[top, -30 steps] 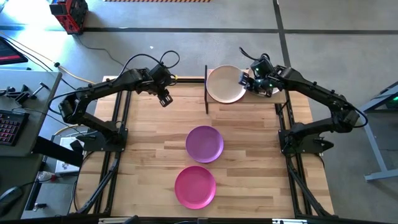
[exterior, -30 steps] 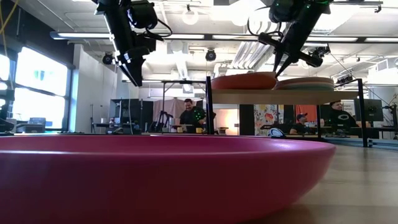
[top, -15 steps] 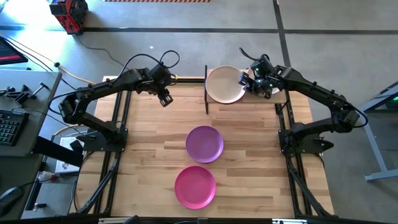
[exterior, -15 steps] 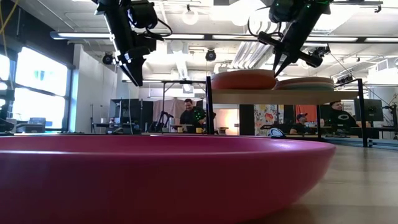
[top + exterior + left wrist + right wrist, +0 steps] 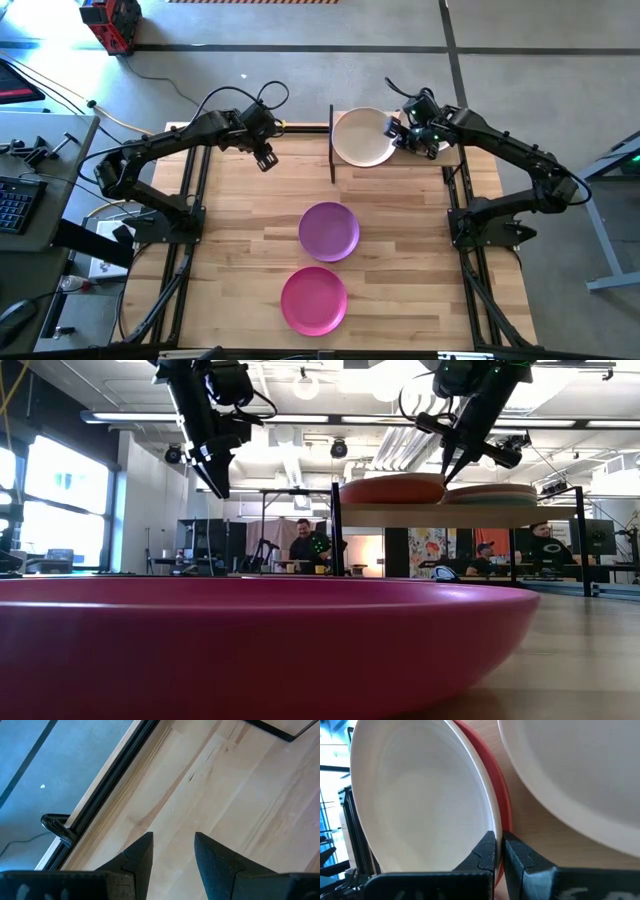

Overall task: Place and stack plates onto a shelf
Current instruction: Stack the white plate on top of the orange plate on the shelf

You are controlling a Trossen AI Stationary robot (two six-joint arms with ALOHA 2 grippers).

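Nothing has shifted: closed right gripper (image 5: 391,131) grips the shelf's (image 5: 440,515) cream plate (image 5: 362,136); open left gripper (image 5: 265,160) waits beside the shelf; purple plate (image 5: 329,231) and magenta plate (image 5: 314,300) remain.

No text, label, brand, number or sign can be read in any view. The colourful poster (image 5: 431,550) in the low view's right middle, behind the shelf (image 5: 450,514), is too small to make out.
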